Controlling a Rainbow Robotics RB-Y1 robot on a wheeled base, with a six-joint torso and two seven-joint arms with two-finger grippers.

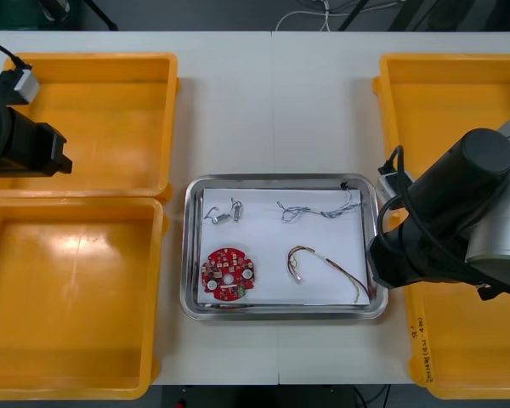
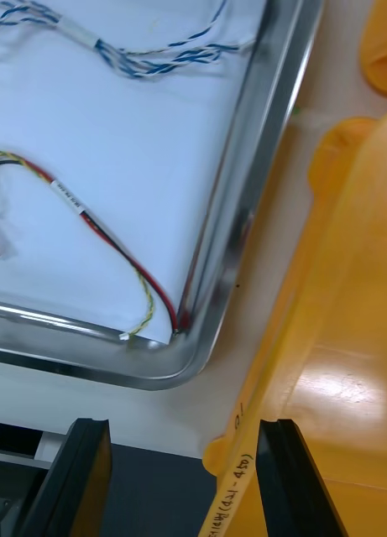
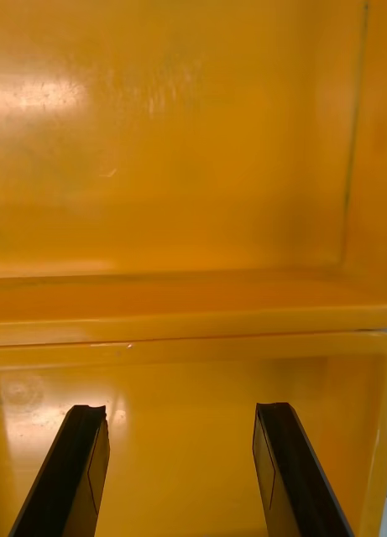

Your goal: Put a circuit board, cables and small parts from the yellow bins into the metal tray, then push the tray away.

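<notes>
Right gripper [image 2: 185, 478]: open, nothing held; it hangs low at the near right corner of the metal tray [image 2: 159, 373].
Left gripper [image 3: 180, 478]: open and empty, moving over the far left yellow bin, near the wall [image 3: 193, 327] shared by the two left yellow bins.
Tray contents: round red circuit board [image 1: 229, 274], small metal parts [image 1: 225, 212], twisted blue and white cable [image 1: 319, 208], and red and yellow cable [image 2: 67, 195] just ahead of the right fingers.
Step, as I judge it: loading looks finished; the push remains.
Handling: the tray looks stiff, light and likely to slide easily on the table [image 1: 229, 110], with loose contents that may shift.
Contact point: the near rim, beside the corner ahead of the fingers.
In the way: the right yellow bin [image 2: 327, 352], whose rim runs between the right fingers, just beside the tray.
</notes>
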